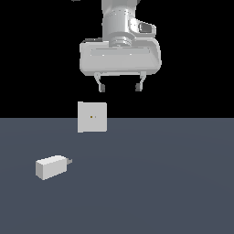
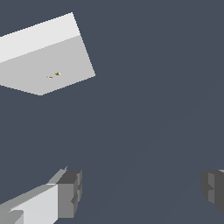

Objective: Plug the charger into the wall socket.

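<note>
The charger (image 1: 51,167) is a small off-white block lying on the grey floor at the exterior view's left, its short grey prongs pointing toward the exterior view's right. The wall socket (image 1: 92,117) is an upright white square plate with tiny orange holes at its centre, standing beyond the charger; it also shows in the wrist view (image 2: 48,59). My gripper (image 1: 119,87) hangs high above the floor, above and to the right of the socket, open and empty, far from the charger. In the wrist view my gripper (image 2: 140,190) shows both fingertips (image 2: 70,192) wide apart. The charger is out of the wrist view.
The grey floor (image 1: 160,183) stretches around both things. Nothing else stands on it in either view.
</note>
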{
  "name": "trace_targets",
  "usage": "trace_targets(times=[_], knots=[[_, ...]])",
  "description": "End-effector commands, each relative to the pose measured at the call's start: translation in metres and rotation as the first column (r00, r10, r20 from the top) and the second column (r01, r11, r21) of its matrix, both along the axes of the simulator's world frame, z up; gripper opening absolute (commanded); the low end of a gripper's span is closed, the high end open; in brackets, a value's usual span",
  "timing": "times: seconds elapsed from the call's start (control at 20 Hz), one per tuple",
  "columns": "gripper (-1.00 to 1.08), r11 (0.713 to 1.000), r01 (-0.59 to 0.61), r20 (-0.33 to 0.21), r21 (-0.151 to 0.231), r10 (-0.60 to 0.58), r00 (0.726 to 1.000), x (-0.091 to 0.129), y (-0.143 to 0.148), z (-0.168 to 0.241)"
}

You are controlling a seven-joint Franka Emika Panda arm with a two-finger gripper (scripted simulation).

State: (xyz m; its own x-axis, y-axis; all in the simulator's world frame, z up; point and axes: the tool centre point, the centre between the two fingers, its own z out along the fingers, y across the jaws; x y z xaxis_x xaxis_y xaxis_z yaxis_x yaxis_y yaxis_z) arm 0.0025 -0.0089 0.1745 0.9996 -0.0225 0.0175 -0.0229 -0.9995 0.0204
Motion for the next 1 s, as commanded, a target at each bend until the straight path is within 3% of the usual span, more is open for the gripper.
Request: trace_targets(times=[0.0,0.45,0.95], knots=[[1.00,1.000,0.000,0.000,0.000,0.000,1.000,0.000,0.000,0.000],[1.00,0.999,0.039,0.011,-0.001,-0.039,0.999,-0.009,0.006,-0.006],[1.00,0.987,0.163,0.045,-0.003,-0.163,0.986,-0.036,0.027,-0.028]])
